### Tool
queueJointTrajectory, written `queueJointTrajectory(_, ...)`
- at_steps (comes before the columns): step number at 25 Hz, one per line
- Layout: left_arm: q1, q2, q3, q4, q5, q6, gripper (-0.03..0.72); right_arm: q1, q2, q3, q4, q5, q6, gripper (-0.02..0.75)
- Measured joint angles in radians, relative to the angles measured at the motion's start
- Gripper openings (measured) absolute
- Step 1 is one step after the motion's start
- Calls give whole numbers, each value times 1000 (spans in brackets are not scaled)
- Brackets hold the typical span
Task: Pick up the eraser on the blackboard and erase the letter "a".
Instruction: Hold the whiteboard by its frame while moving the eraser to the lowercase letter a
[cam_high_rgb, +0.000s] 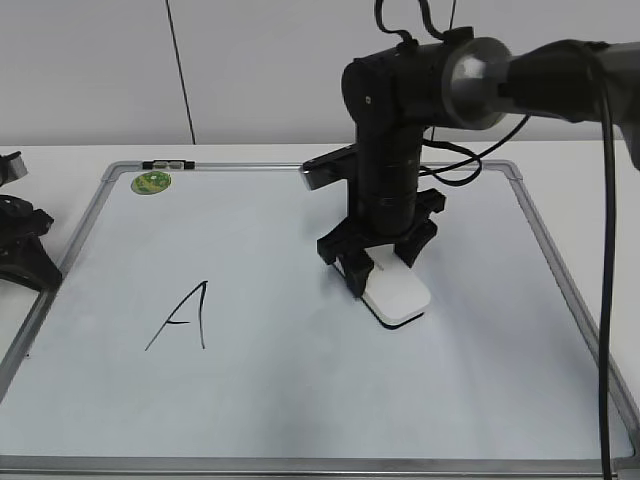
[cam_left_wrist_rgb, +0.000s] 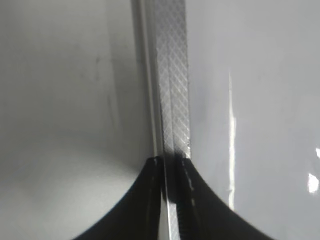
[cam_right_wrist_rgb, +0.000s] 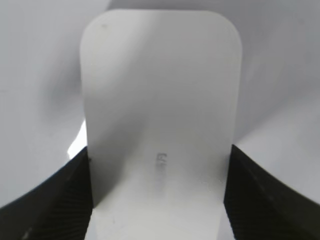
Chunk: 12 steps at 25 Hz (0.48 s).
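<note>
Gripping: the right gripper (cam_high_rgb: 378, 268) is clamping the eraser (cam_high_rgb: 397, 293) from both sides, its jaws pressing against the long edges.
Eraser: lying flat on the blackboard (cam_high_rgb: 300, 400), right of frame centre in the exterior view, its white top filling the middle of the right wrist view (cam_right_wrist_rgb: 160, 110) with small grey lettering near the lower part.
Right fingers: ribbed black pads (cam_right_wrist_rgb: 250, 195) are sitting against the eraser at lower left and lower right.
Capital letter: a large angular "A" (cam_high_rgb: 185, 317) is showing at lower left of the board.
Letter "a": not showing in any view.
Green sticker (cam_high_rgb: 151, 182): sitting at the upper left corner.
Left gripper (cam_left_wrist_rgb: 170, 167): resting at the left edge, jaws nearly together over the board's metal frame (cam_left_wrist_rgb: 172, 100).
</note>
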Motion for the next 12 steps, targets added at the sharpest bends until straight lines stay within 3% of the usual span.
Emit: queueJointTrajectory(12,0,2,0,-4,7,0,45,-135,0,-29,-30,20,8,530)
